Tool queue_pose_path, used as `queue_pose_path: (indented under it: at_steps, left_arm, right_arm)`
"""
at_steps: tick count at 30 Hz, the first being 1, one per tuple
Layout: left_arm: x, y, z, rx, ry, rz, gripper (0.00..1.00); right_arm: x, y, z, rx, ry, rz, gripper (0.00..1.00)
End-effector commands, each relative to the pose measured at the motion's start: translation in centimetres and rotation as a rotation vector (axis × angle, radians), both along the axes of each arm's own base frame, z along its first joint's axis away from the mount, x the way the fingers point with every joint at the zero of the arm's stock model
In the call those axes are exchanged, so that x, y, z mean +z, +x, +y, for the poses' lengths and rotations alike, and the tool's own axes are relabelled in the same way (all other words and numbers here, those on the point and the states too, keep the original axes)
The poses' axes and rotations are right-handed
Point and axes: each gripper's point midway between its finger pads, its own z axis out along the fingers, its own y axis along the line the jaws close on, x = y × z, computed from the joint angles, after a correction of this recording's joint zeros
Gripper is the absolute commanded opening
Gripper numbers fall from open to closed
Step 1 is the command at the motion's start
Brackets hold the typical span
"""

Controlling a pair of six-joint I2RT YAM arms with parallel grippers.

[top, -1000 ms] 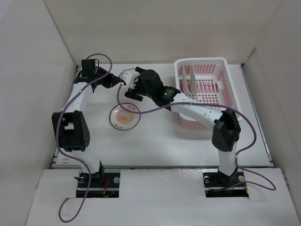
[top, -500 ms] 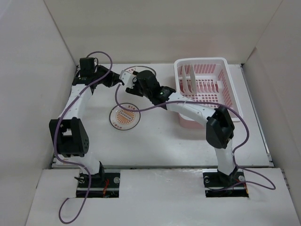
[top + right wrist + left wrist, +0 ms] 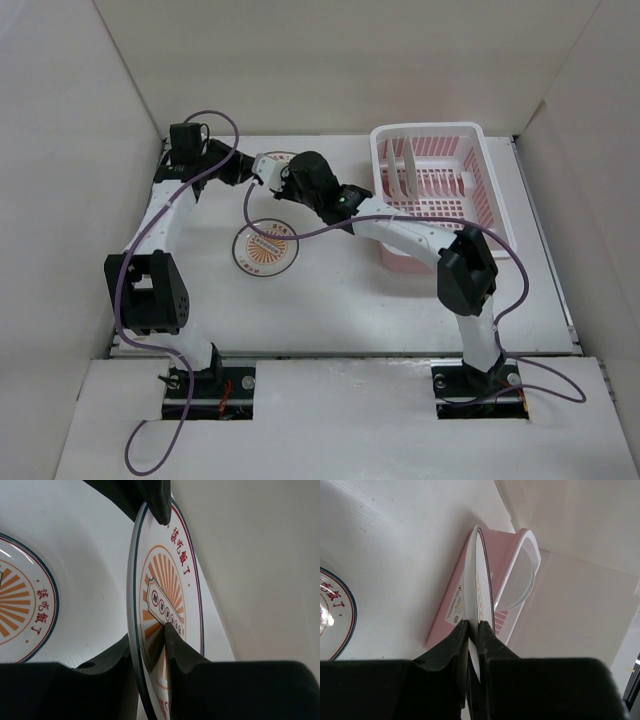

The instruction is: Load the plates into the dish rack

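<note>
White worktop (image 3: pixel 330 300) carries the pink rack (image 3: pixel 425 130) at right, a racked plate (image 3: pixel 408 168) upright in its slots, and a flat plate (image 3: pixel 265 248) with a sunburst at centre. Left of the rack, the held plate (image 3: pixel 165 595) hangs on edge, left pincer (image 3: pixel 474 625) and right pincer (image 3: pixel 159 635) both clamped on it: a handover, I judge. Next the left should release, letting the right slot it.

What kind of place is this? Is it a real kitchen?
Probably a robot test booth, not a kitchen: plain white walls around a table, a left arm and a right arm bolted at its edge, and just a pink dish rack, a flat plate and a held plate.
</note>
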Motion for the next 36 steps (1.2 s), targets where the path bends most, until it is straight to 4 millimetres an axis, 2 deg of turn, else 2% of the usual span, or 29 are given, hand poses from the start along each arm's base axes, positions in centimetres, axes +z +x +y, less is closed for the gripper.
queue_pose_path:
  at_steps: [1, 2, 3, 4, 5, 6, 8, 9, 10, 12, 14, 17, 18, 19, 20, 22, 24, 25, 26, 27, 28, 29, 30, 31, 33, 34, 36]
  left_arm:
    - [2.9, 0.1, -0.7, -0.069, -0.040, -0.119, 0.00]
    - [3.7, 0.3, -1.0, -0.088, -0.049, -0.160, 0.08]
    - [3.7, 0.4, -1.2, -0.108, -0.060, -0.168, 0.16]
    - [4.3, 0.3, -1.5, -0.133, -0.072, -0.198, 0.28]
    - [6.2, 0.2, -2.2, -0.185, -0.111, -0.276, 0.43]
    - [6.5, 0.1, -2.6, -0.214, -0.138, -0.297, 0.72]
    - [8.7, -0.8, -3.8, -0.296, -0.195, -0.367, 0.84]
    - [9.6, -0.6, -4.0, -0.308, -0.218, -0.404, 0.88]
    - [9.9, -0.5, -4.0, -0.307, -0.223, -0.415, 0.94]
    - [11.0, -0.6, -3.9, -0.300, -0.214, -0.452, 1.00]
    - [12.3, -0.4, -3.3, -0.284, -0.192, -0.503, 1.00]
    - [11.6, 0.1, -2.0, -0.251, -0.170, -0.482, 1.00]
    - [11.4, 0.3, -1.3, -0.238, -0.158, -0.482, 1.00]
    - [11.2, 0.4, -0.8, -0.226, -0.158, -0.469, 1.00]
    - [10.1, 0.8, -0.3, -0.219, -0.149, -0.454, 1.00]
    - [7.5, 1.4, 0.8, -0.181, -0.124, -0.411, 1.00]
    - [5.1, 1.8, 1.4, -0.166, -0.109, -0.358, 1.00]
    - [3.9, 2.0, 1.6, -0.155, -0.098, -0.334, 1.00]
    - [3.4, 2.0, 1.7, -0.152, -0.078, -0.338, 1.00]
    - [2.7, 2.3, 1.3, -0.155, -0.078, -0.324, 1.00]
    - [2.1, 2.2, 1.0, -0.162, -0.064, -0.322, 1.00]
    - [1.4, 2.7, 1.3, -0.144, -0.043, -0.317, 1.00]
    - [0.4, 2.6, 0.8, -0.152, -0.021, -0.288, 1.00]
    - [0.2, 2.5, 0.1, -0.160, -0.019, -0.275, 1.00]
    - [1.0, 2.6, -0.9, -0.185, -0.011, -0.320, 1.00]
    - [1.2, 2.3, -2.1, -0.210, -0.013, -0.331, 1.00]
    - [1.3, 2.1, -3.2, -0.244, 0.002, -0.360, 1.00]
  right_arm:
    - [4.7, 0.5, -0.1, -0.038, 0.156, -0.055, 0.00]
    - [4.7, 0.6, -0.3, -0.047, 0.154, -0.058, 0.00]
    - [4.7, 0.6, -0.3, -0.047, 0.154, -0.058, 0.00]
    - [4.7, 0.6, -0.3, -0.047, 0.154, -0.058, 0.00]
    - [4.7, 0.7, -0.5, -0.058, 0.152, -0.061, 0.00]
    - [4.7, 0.7, -0.5, -0.059, 0.152, -0.061, 0.00]
    - [5.3, 0.7, -0.9, -0.076, 0.155, -0.071, 0.00]
    - [5.9, 0.7, -1.2, -0.094, 0.168, -0.077, 0.00]
    - [5.7, 0.7, -1.2, -0.094, 0.168, -0.078, 0.00]
    - [7.4, 0.7, -2.2, -0.129, 0.227, -0.078, 0.00]
    - [9.4, 0.8, -3.7, -0.148, 0.302, -0.068, 0.00]
    - [11.2, 1.7, -6.5, -0.203, 0.384, -0.065, 0.00]
    - [13.2, 1.6, -7.8, -0.237, 0.454, -0.069, 0.00]
    - [14.3, 1.7, -8.9, -0.265, 0.493, -0.073, 0.00]
    - [14.9, 2.3, -10.7, -0.301, 0.525, -0.076, 0.00]
    - [18.0, 1.7, -13.4, -0.350, 0.645, -0.084, 0.00]
    - [19.1, 1.9, -16.7, -0.422, 0.707, -0.095, 0.00]
    - [21.3, 1.1, -18.4, -0.445, 0.797, -0.107, 0.00]
    - [21.6, 1.0, -19.6, -0.467, 0.830, -0.106, 0.00]
    - [22.1, 1.3, -21.8, -0.508, 0.859, -0.119, 0.00]
    - [22.8, 0.7, -23.3, -0.525, 0.905, -0.129, 0.00]
    - [22.8, 0.7, -24.3, -0.545, 0.913, -0.134, 0.00]
    - [22.9, 1.1, -26.1, -0.577, 0.918, -0.157, 0.01]
    - [22.3, 1.2, -27.0, -0.600, 0.922, -0.152, 0.01]
    - [22.9, 1.1, -29.5, -0.642, 0.940, -0.181, 0.01]
    - [22.1, 1.5, -30.1, -0.663, 0.936, -0.172, 0.01]
    - [21.8, 1.2, -31.3, -0.674, 0.953, -0.167, 0.01]
